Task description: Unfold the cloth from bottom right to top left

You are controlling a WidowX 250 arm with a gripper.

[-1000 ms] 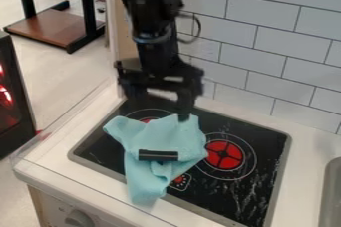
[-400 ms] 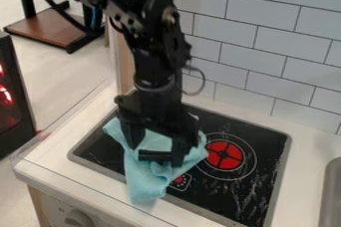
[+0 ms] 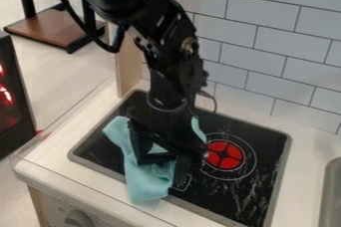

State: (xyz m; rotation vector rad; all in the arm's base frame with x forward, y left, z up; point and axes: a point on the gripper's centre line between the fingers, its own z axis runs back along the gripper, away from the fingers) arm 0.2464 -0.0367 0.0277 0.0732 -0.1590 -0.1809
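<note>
"How does the cloth (image 3: 148, 178) look?"

"Light blue-green, rumpled and bunched, with soft folds. It lies on the left part of the black hob (image 3: 243, 188), as we see it, and its lower end runs over the hob's front rim onto the white worktop (image 3: 50, 161)."

"Does all of it show?"

"No, the pincer (image 3: 162, 172) hides the middle. A narrow strip peeks out on the right, near the red burner (image 3: 224, 155)."

"And the pincer, is it open?"

"Yes, fairly wide. It hangs low over the cloth, its two fingers well apart, the right-hand one reaching to the cloth's right edge."

"Has it got hold of anything?"

"Nothing I can make out between the fingertips. Whether they touch the cloth, I can't tell. A short black bar (image 3: 157, 158) shows there too, across the cloth."
</note>
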